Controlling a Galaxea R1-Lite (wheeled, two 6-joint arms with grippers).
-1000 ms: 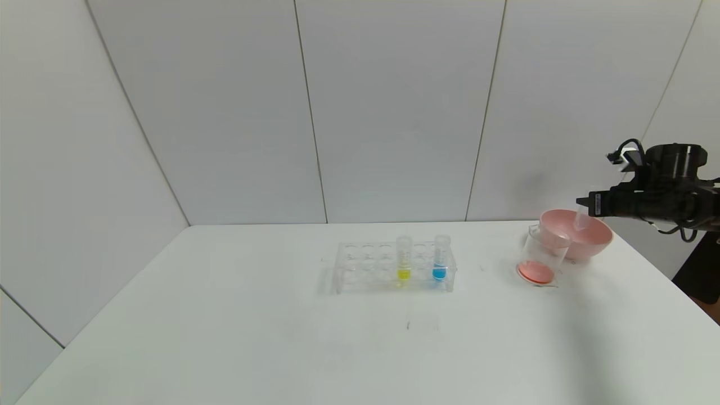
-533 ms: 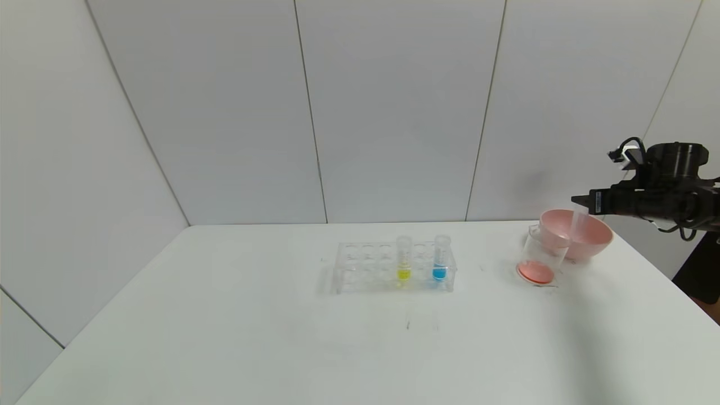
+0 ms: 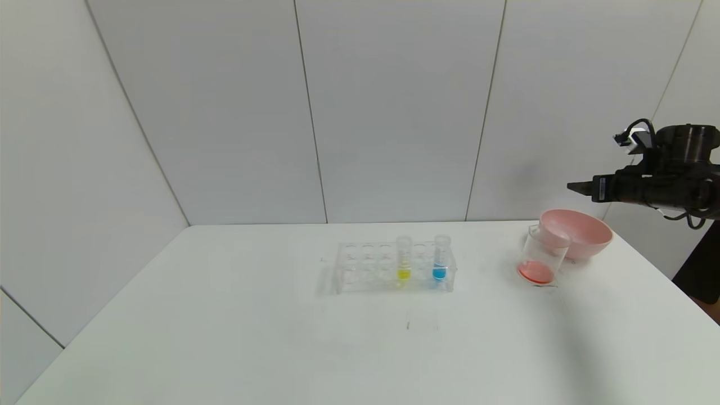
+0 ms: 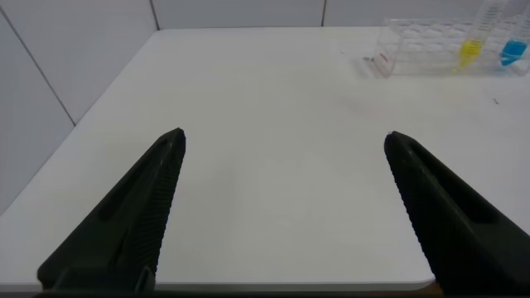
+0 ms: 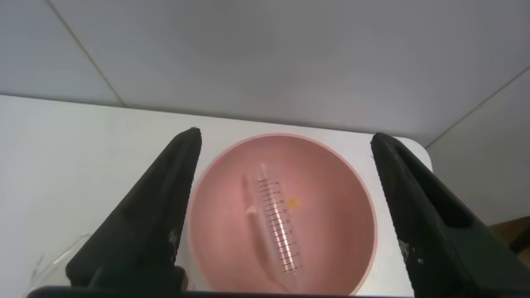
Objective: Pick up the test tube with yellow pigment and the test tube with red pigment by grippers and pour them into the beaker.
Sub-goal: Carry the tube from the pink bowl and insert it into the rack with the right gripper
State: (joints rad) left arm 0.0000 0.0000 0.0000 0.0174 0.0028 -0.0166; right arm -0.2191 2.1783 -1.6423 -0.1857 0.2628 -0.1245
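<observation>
We see the small clear straight-sided beaker (image 3: 541,256) standing on the white table (image 3: 281,337) with red-orange liquid pooled in its bottom, just beside the smooth round pink bowl (image 3: 585,236). Inside that bowl lies 1 clear graduated test tube (image 5: 276,219), emptied, with a tiny orange drop next to it. The yellow-pigment test tube (image 3: 404,257) stands upright in the clear plastic rack (image 3: 360,270), 1 slot from a blue-liquid tube (image 3: 441,257). Our right gripper (image 5: 281,157) hangs above the bowl, black pointed jaws spread wide, holding nothing. Our left gripper (image 4: 281,141) hangs well above the table's left side, its ridged jaws wide apart and empty.
</observation>
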